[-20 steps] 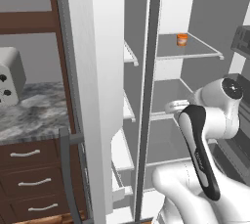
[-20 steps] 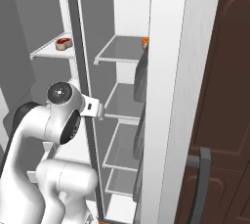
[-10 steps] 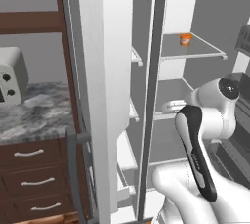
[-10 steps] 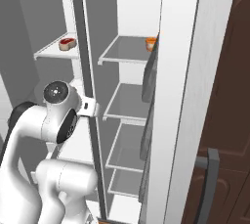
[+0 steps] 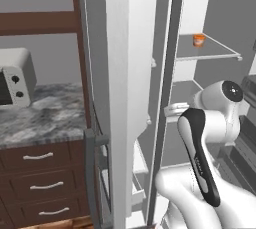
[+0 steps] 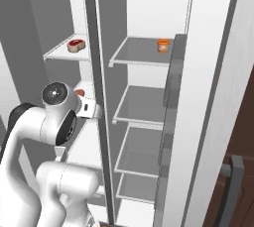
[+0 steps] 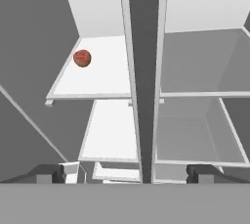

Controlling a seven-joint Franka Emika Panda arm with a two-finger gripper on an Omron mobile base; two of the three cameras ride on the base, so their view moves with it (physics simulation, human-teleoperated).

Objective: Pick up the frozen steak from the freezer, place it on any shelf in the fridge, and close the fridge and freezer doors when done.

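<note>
Closer now, steak (image 6: 76,45) lies flat, long axis along freezer shelf (image 6: 59,55).

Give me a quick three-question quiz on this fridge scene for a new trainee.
1. True or false: the steak lies on a shelf in the freezer.
2. Which compartment holds the orange jar? A: the freezer. B: the fridge.
3. Fill in the blank: the pincer is ___ and holds nothing.
Key: 1 true; 2 B; 3 open.
</note>
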